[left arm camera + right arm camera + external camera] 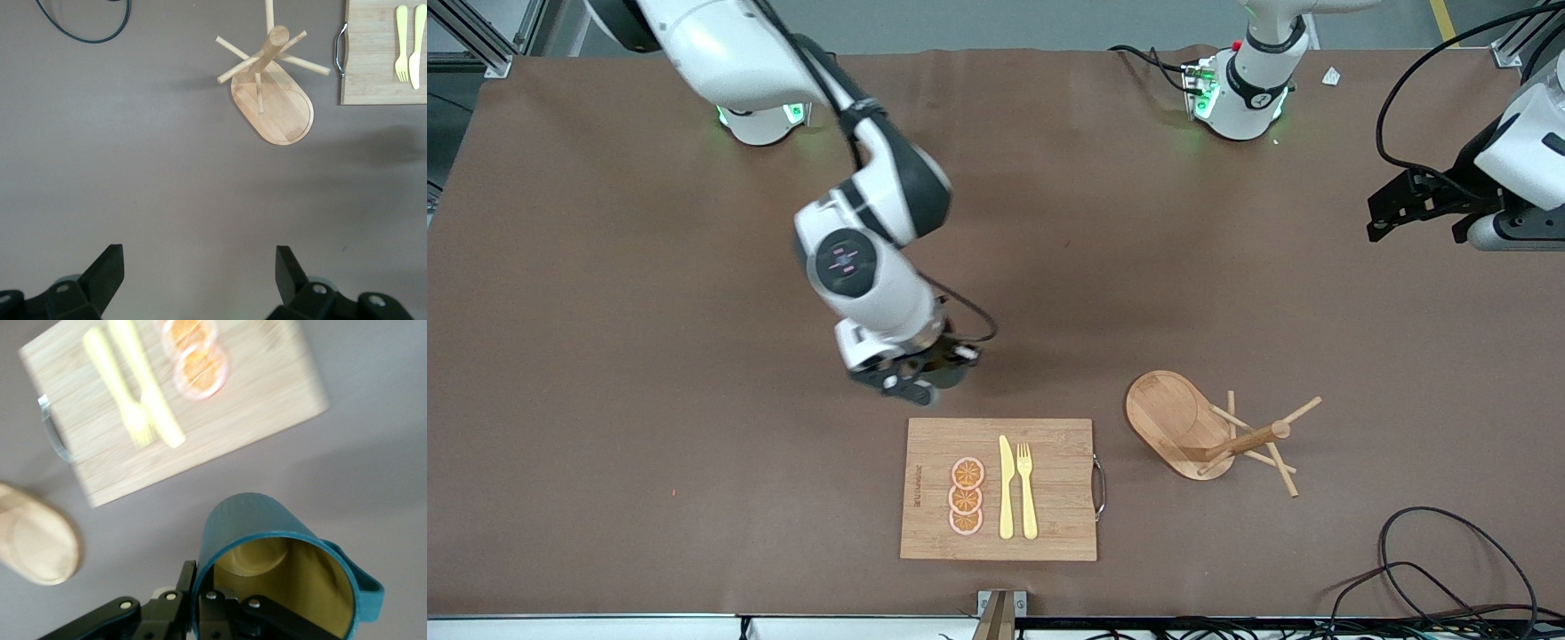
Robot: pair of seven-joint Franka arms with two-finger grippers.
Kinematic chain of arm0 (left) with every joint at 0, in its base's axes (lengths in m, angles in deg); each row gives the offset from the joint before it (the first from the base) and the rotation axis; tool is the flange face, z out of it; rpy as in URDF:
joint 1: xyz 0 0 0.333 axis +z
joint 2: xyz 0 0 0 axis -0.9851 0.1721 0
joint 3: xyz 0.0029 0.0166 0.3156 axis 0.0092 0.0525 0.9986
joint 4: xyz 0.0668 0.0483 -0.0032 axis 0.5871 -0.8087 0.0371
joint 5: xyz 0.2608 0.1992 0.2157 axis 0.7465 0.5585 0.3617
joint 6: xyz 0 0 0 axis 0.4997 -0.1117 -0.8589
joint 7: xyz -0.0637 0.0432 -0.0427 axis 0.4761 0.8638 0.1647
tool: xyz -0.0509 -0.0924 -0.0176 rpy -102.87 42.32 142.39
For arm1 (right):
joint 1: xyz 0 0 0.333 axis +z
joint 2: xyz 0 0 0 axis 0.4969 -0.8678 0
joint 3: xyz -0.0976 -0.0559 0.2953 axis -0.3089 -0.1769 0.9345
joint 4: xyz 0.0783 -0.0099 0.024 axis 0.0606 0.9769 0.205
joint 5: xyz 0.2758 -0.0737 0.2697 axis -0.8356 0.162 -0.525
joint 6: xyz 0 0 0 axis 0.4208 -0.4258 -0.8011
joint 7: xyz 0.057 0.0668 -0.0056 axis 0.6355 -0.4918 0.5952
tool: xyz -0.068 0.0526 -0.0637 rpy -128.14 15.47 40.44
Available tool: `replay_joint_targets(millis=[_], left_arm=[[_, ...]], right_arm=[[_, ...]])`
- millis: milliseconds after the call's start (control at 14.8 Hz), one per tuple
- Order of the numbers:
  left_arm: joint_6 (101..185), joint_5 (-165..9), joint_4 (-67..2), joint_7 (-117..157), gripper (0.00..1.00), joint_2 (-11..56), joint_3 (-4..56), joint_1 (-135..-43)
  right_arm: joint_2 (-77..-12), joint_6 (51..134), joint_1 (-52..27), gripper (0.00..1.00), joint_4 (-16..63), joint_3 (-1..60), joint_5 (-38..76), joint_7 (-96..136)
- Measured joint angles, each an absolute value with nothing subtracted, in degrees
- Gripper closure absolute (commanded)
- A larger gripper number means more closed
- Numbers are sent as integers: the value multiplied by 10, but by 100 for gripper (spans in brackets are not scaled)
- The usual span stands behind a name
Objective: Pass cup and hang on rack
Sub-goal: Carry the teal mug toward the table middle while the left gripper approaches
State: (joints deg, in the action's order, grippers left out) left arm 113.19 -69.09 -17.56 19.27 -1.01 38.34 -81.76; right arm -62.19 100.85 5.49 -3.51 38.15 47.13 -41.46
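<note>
Right pincer [925,373] clamped on the rim of the cup [277,570], one finger inside, one outside, up in the air over bare tabletop [649,356] just past the cutting board's edge. Smooth teal cylinder on the outside, glossy yellowish-tan inside, with a small loop handle sticking out from the side. Mostly hidden under the wrist in the front view.

Left pincer [200,273] spread wide with nothing in it, hanging over the left arm's end of the tabletop, well apart from everything. Black wedge-shaped fingers [107,270].

Rack [1209,436] standing on the tabletop beside the cutting board [999,489], toward the left arm's end. Pale wood, flat oval base with a shallow routed groove, round central post, thin dowel pegs poking out at angles.

Rectangular bamboo board, striped grain, curved metal handle [1100,486] on the edge facing the rack. On it: a yellow plastic-looking knife [1006,487] and fork [1027,491] side by side, plus three round orange slices [966,497] overlapping in a row.

Matte brown tabletop, a loop of black cable [1449,569] lying at the left arm's corner nearest the front camera.
</note>
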Motion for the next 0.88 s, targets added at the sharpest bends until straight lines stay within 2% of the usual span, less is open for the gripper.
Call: replay_joint_targets(millis=[270, 540, 675, 743, 810, 878], left_arm=[[1130, -691, -178, 193, 0, -3, 383, -818], [1130, -691, -179, 197, 0, 8, 382, -820], [1130, -691, -180, 225, 0, 18, 376, -826], [1130, -691, -180, 243, 0, 24, 372, -831], [1131, -691, -180, 264, 0, 31, 368, -839], [1132, -691, -180, 284, 0, 38, 366, -848]], right_arm=[[-697, 1103, 137, 100, -79, 381, 469, -486], [-764, 1168, 173, 96, -136, 381, 469, -512], [-776, 1172, 176, 80, -145, 381, 468, -513], [-776, 1172, 177, 66, -147, 381, 468, -513], [-776, 1172, 177, 46, -149, 381, 468, -513], [-776, 1171, 177, 40, -152, 380, 468, -513]])
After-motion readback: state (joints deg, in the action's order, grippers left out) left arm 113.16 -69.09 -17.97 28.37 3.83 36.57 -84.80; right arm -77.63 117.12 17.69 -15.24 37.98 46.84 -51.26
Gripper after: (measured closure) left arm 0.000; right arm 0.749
